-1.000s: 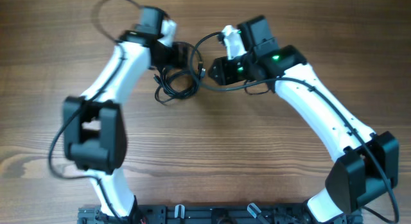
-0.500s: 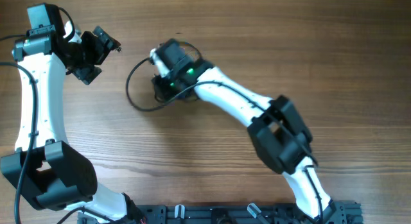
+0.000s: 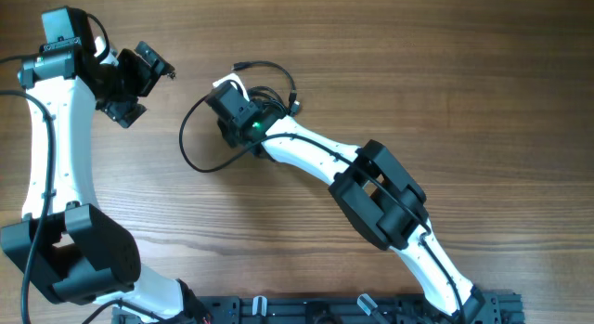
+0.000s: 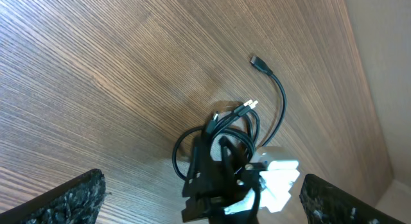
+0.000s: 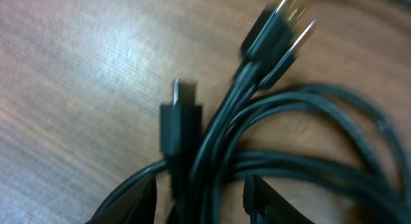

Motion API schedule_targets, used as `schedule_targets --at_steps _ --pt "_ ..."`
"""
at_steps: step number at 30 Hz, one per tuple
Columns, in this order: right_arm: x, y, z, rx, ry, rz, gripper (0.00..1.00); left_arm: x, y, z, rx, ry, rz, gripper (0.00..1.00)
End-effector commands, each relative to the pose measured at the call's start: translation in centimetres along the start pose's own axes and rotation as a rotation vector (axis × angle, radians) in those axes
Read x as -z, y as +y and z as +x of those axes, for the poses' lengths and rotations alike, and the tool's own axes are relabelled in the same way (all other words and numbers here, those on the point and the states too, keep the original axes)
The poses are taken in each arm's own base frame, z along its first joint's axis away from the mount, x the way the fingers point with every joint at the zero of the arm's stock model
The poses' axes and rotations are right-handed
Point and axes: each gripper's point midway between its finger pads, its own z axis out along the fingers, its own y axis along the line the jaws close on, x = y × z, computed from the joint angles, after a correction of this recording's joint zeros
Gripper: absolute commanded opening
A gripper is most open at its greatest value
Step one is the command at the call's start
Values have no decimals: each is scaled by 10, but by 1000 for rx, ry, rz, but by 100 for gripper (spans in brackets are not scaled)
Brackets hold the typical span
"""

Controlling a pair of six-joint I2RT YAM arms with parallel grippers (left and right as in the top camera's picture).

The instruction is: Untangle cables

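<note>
The cables (image 3: 276, 92) are thin black cords in a tangled bundle at the table's upper middle. A plug end (image 3: 241, 66) points up-left. My right gripper (image 3: 252, 109) is down on the bundle. In the right wrist view its fingertips (image 5: 138, 198) straddle several strands of the cables (image 5: 212, 153) with small gaps showing, so this gripper (image 5: 199, 201) is only partly open. Two metal plugs (image 5: 282, 25) lie beyond. My left gripper (image 3: 144, 90) hangs wide open at the far left, away from the cables (image 4: 225, 131), with nothing in it (image 4: 202, 201).
Bare wooden table (image 3: 445, 73) lies all round. The right arm (image 3: 371, 189) stretches diagonally across the middle. The left arm (image 3: 56, 148) runs up the left edge. A black rail (image 3: 306, 310) lines the front edge.
The left gripper has left the bundle and swung to the far left. The right gripper came across onto the bundle. Since half a second ago the cords have stayed in place.
</note>
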Motion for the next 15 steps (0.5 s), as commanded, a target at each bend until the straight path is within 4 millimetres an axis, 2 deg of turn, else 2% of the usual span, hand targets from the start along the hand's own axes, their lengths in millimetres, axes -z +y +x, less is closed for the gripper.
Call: schedule_targets --at_steps 1,4,6,8,11,12,15 --pt "-15 7 26 -107 80 -47 42 -1 4 -2 8 -3 -16 99" --pt "-15 11 27 -128 88 -67 35 -1 4 -1 8 -2 -16 99" --pt "-12 5 26 -134 97 -59 22 -2 2 3 0 6 -18 99" --pt "0 -2 15 -147 98 -57 15 -4 -2 7 -22 15 -19 98" --pt "64 2 -25 -191 89 -243 8 -7 -9 14 -48 26 -15 97" --pt "94 -1 -39 -214 85 -321 6 -8 -11 16 -76 32 -14 96" --pt "181 -32 -68 -281 69 -541 5 -8 -19 25 -107 70 26 96"
